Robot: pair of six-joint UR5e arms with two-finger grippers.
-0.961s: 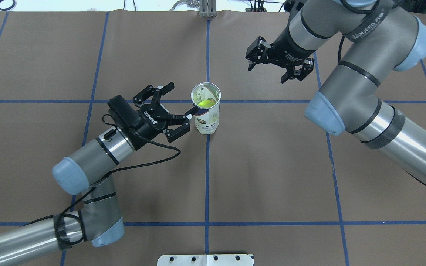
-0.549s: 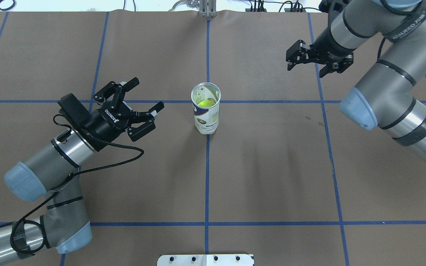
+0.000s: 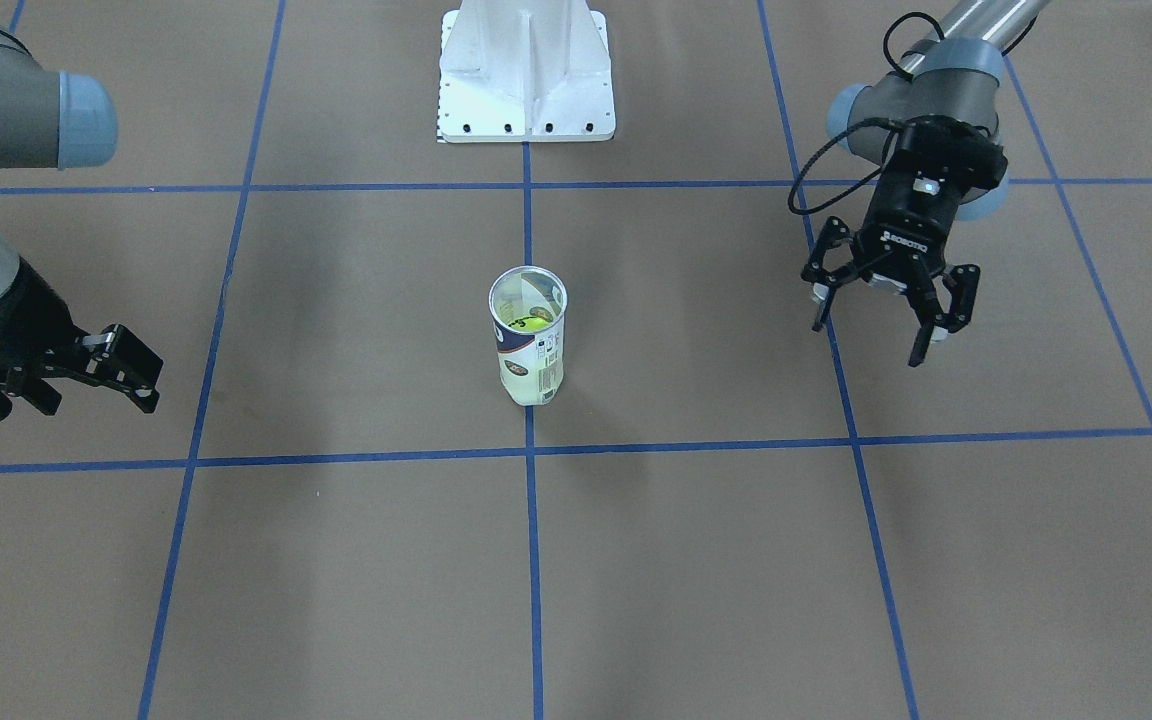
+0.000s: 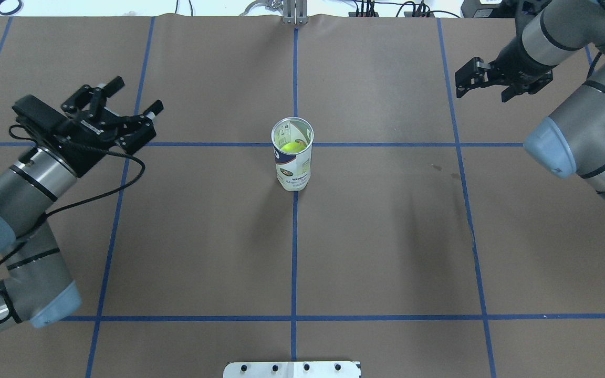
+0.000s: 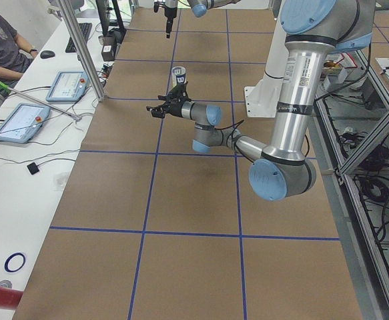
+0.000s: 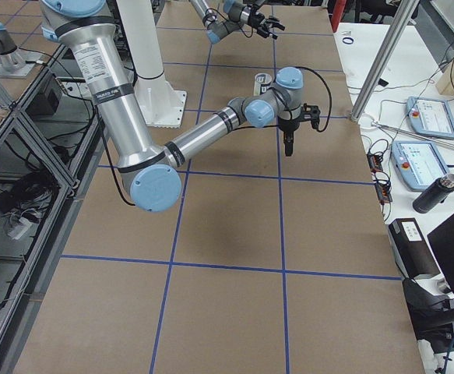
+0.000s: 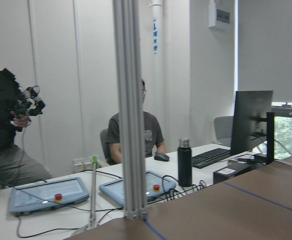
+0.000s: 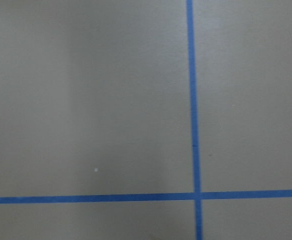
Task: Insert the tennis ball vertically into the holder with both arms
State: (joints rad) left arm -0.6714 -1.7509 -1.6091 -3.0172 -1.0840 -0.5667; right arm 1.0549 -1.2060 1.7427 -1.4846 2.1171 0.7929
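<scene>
From the front, slim clear plastic tennis-ball can with white and navy label (image 3: 530, 350) upright on brown table (image 3: 336, 560), yellow-green tennis ball (image 3: 534, 322) inside; left black gripper (image 3: 871, 335) spread open, empty, well apart. From overhead, right black gripper (image 4: 483, 90) likewise. Probably light, thin-walled, slippery: hold softly around labelled middle.

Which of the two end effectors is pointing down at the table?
The right end effector: it aims down at the table, while the left end effector reaches out sideways.
</scene>
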